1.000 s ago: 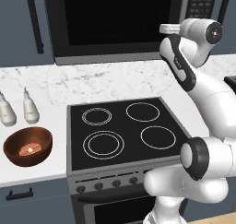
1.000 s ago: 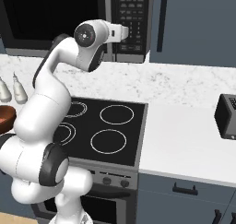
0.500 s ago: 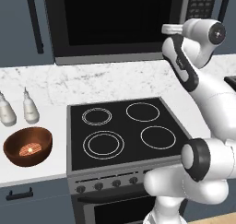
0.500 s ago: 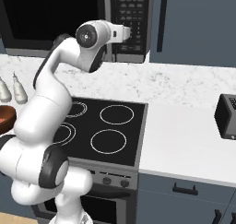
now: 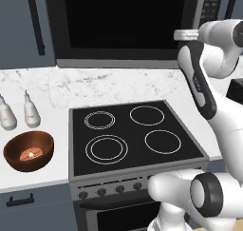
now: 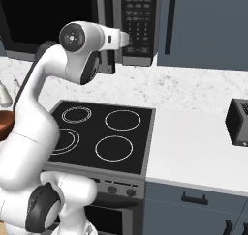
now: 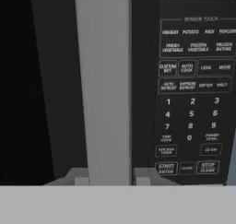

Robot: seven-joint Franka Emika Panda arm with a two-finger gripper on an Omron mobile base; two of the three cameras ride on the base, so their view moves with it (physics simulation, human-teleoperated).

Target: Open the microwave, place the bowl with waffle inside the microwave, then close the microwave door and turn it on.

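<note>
End effector (image 7: 108, 178) drew back, pulling microwave door (image 5: 124, 26) outward; fingers spread astride flat matte-grey vertical handle (image 7: 102, 80).

Stove (image 5: 130, 137) on counter (image 6: 193, 152); toaster (image 6: 238, 122) right; bottles (image 5: 31, 110) left.

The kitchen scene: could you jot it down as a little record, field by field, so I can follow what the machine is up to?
microwave: mounted above the stove, slightly open
microwave door: ajar, dark window
door handle: grey vertical bar, straight ahead of the hand camera
keypad: right of the handle
gripper: close to the handle, jaws either side of the bar; whether they grip it cannot be told
bowl with waffle: on the counter left of the stove, untouched
two white bottles: behind the bowl
toaster: on the right counter
</note>
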